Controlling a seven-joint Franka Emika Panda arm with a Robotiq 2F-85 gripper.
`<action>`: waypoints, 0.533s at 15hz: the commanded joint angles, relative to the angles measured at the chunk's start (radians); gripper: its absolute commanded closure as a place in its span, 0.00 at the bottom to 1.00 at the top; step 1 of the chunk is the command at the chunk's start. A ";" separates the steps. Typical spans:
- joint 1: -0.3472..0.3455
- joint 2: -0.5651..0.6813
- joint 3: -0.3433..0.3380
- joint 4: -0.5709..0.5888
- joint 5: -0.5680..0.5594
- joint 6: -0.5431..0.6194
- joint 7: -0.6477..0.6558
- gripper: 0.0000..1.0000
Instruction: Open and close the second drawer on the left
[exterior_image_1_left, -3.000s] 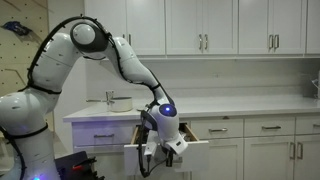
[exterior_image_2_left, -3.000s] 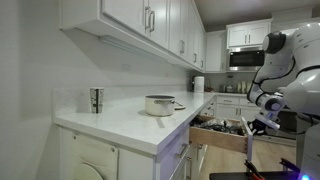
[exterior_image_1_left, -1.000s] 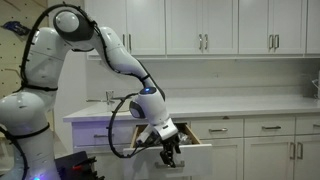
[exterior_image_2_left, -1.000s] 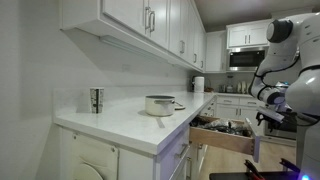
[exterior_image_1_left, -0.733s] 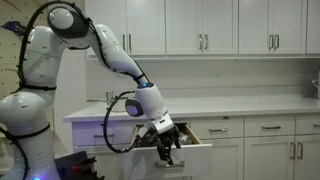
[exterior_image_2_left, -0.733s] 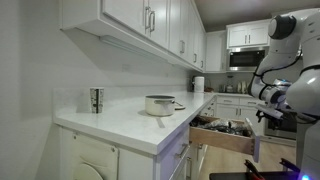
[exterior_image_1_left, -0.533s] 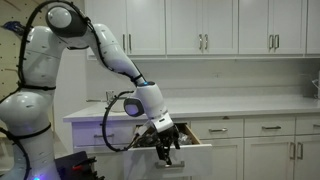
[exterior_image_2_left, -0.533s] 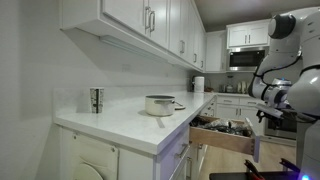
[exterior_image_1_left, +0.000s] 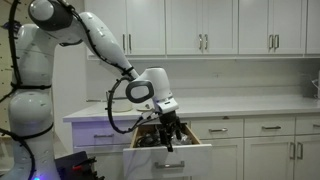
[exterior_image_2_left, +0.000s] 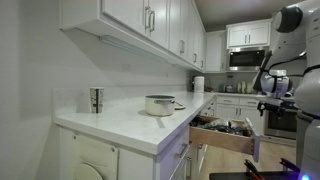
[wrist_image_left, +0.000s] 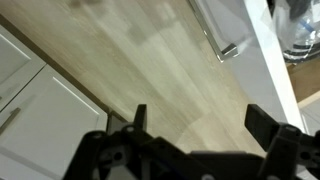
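The second drawer (exterior_image_1_left: 190, 146) stands pulled out from the white cabinet row, with dark things and clear plastic inside; it also shows in another exterior view as the open drawer (exterior_image_2_left: 226, 137). My gripper (exterior_image_1_left: 169, 143) hangs over the drawer's front edge, pointing down. In the wrist view the gripper (wrist_image_left: 200, 125) is open, with only wooden floor between its black fingers (wrist_image_left: 265, 120). The drawer's white front (wrist_image_left: 245, 50) and its silver bar handle (wrist_image_left: 222, 42) lie at the upper right, apart from the fingers.
Shut drawers (exterior_image_1_left: 222, 128) continue along the row, with white cabinet doors (wrist_image_left: 40, 110) below. On the counter (exterior_image_2_left: 120, 125) stand a pot (exterior_image_2_left: 160, 104) and a patterned cup (exterior_image_2_left: 96, 99). The pot stands behind the arm.
The gripper has opened fully and come off the drawer handle. The wrist lifted and turned to point straight down, and the arm's elbow swung up and left. The drawer stays open.
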 joint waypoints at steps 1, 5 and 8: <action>0.039 -0.138 -0.011 0.056 -0.113 -0.174 0.061 0.00; -0.142 -0.208 0.231 0.131 -0.014 -0.349 -0.036 0.00; -0.247 -0.184 0.323 0.116 -0.034 -0.291 -0.011 0.00</action>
